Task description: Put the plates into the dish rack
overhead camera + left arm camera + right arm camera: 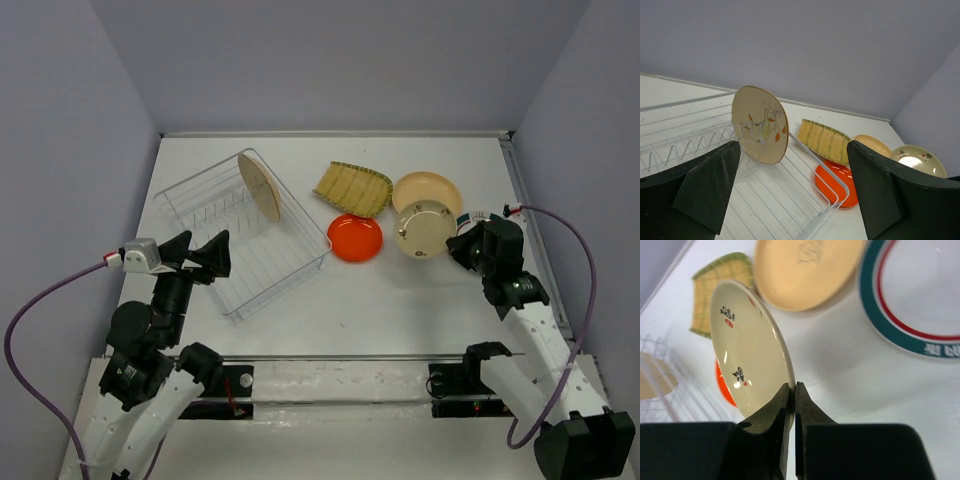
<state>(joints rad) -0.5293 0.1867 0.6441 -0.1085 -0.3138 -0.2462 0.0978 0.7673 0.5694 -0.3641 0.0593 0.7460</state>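
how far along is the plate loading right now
One done: the cream branch plate stands in the dish rack. In hand: the right tool is shut on the rim of the small beige plate, tipped on edge. Still to go: the fan-shaped plate, tan plate, orange-red plate and teal-rimmed plate lie on the table outside the rack. The left tool is open, empty.

The right gripper (793, 392) clamps the beige plate (747, 345) on edge; tan plate (805, 270) at 12 o'clock, teal-rimmed plate (920, 295) at 2.

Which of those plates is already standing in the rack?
The cream plate with the leafy branch design, upright on edge inside the dish rack. All the others are outside it.
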